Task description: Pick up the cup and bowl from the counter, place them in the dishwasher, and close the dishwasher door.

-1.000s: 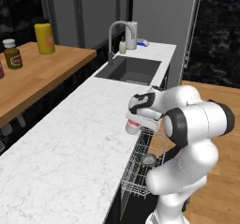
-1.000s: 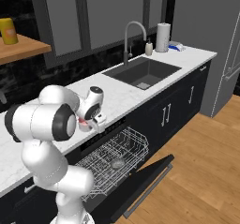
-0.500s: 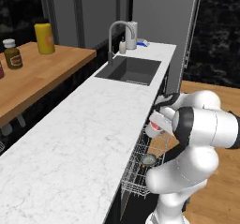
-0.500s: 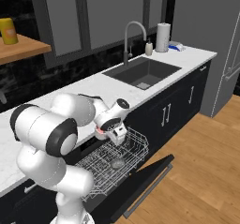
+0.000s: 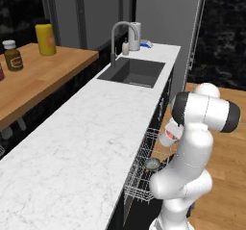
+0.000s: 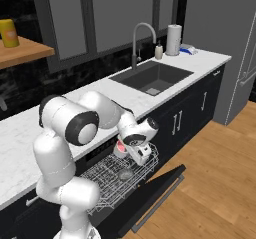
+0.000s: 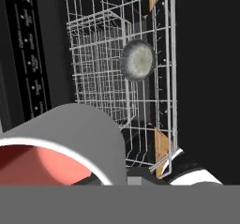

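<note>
Gripper with jaws closed on the tilted white, pink-lined cup, held above the pulled-out white wire rack of the dishwasher, in which the grey bowl rests, over the lowered dishwasher door, below the marble counter.

No readable text; the marks on the dishwasher's control strip are too small.

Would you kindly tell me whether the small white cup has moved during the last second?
Yes: the white cup has travelled from the marble counter edge out over the wire rack.
</note>
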Available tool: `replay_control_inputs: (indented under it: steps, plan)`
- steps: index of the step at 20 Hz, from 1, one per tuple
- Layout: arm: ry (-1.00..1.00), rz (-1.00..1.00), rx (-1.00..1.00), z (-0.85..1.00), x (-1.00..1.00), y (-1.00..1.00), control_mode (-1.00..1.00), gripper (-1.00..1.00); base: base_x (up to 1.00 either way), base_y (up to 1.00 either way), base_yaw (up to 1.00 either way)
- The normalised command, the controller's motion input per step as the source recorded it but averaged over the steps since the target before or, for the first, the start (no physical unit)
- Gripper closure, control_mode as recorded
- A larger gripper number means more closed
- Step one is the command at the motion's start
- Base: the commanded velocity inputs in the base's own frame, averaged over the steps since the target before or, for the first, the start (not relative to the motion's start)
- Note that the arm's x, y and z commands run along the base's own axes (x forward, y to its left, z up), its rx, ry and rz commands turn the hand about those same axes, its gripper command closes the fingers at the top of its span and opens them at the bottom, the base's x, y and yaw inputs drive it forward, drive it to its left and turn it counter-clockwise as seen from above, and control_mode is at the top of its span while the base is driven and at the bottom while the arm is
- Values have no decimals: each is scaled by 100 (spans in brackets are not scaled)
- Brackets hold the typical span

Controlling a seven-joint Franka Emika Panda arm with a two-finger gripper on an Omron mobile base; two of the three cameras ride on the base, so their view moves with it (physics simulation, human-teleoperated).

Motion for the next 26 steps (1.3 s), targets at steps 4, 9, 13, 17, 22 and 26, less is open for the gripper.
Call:
replay_control_inputs:
  steps: [4,9,13,17,22,26]
  plan:
    - [5,15,0,-52,65,-9,-100,100,0,0,0]
    - [1,9,0,-57,77,-39,-100,100,0,0,0]
    - [-10,0,1,-71,66,-38,-100,100,0,0,0]
    - [-21,0,1,-63,80,-25,-100,100,0,0,0]
    - [-3,0,0,-51,69,-13,-100,100,0,0,0]
    - [3,0,-1,-16,49,26,-100,100,0,0,0]
